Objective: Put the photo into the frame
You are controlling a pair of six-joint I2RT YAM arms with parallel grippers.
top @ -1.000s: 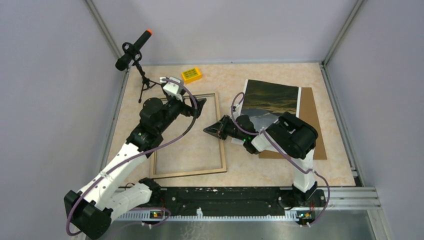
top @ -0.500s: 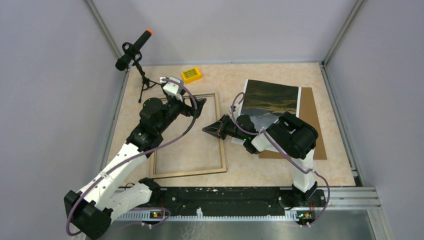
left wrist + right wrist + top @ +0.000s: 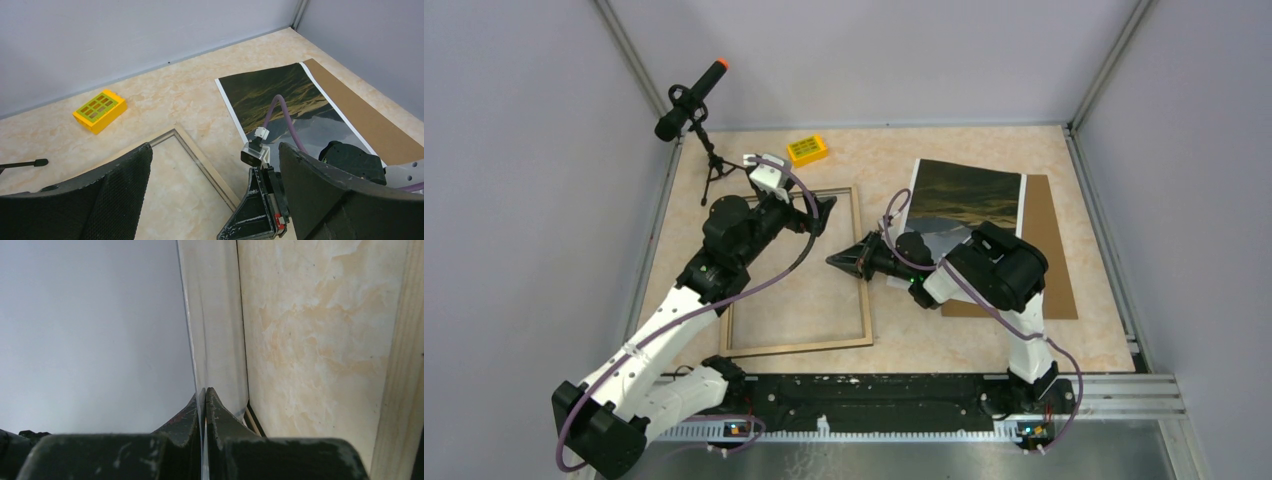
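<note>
The frame (image 3: 799, 345) lies flat on the left half of the table with its light wood side up; its rail (image 3: 200, 160) also crosses the left wrist view. The photo (image 3: 969, 190), picture side up, rests at the right on a brown sheet. My left gripper (image 3: 819, 210) hangs open above the frame's far right corner, with nothing between its fingers (image 3: 120, 195). My right gripper (image 3: 831, 261) lies low by the frame's right rail, pointing left. In its own view it (image 3: 205, 390) is shut on a thin clear sheet (image 3: 215, 330) seen edge-on. That sheet does not show from above.
A brown backing sheet (image 3: 1049, 250) lies under the photo at the right. A yellow block (image 3: 807, 150) sits near the back wall. A microphone on a small tripod (image 3: 689, 100) stands at the back left. Grey walls enclose the table.
My right gripper has crept a little to the left, still shut. The left arm and the photo have not moved.
</note>
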